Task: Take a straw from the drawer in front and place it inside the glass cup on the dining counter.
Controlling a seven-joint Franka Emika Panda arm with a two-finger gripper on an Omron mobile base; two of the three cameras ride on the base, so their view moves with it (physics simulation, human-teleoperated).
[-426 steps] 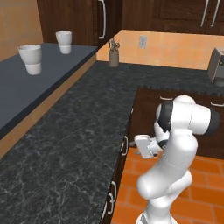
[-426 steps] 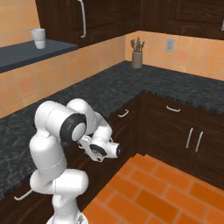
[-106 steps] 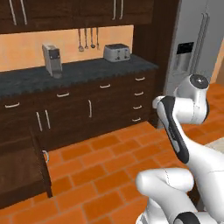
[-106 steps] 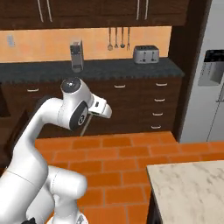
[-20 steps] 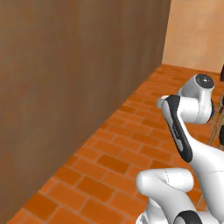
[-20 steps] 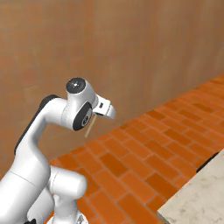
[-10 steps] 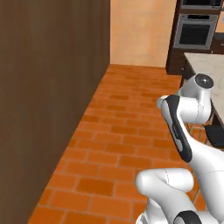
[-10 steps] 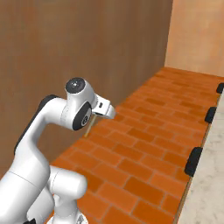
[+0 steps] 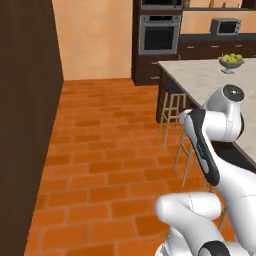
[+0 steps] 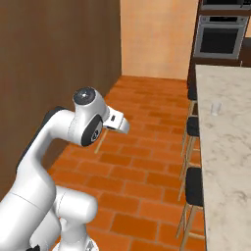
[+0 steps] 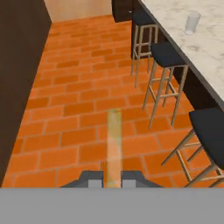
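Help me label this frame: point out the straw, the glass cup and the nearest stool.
straw (image 11: 113, 144): hand view, middle of shaft.
glass cup (image 11: 191, 23): hand view, side wall.
nearest stool (image 11: 212, 130): hand view, dark seat.

Straw (image 11: 113, 144) — pale tan, clamped between jaws; glass cup (image 11: 191, 22) upright on dining counter (image 11: 205, 48).

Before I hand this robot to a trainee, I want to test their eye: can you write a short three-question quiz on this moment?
1. True or false: the thin pale yellowish-tan straw sits between the dark fingers.
2. What stands on the beige marble-veined dining counter: A) clear glass cup, B) kettle, C) plate?
3. What stands along the counter's edge?

Key: 1 true. 2 A. 3 black-seated bar stools.
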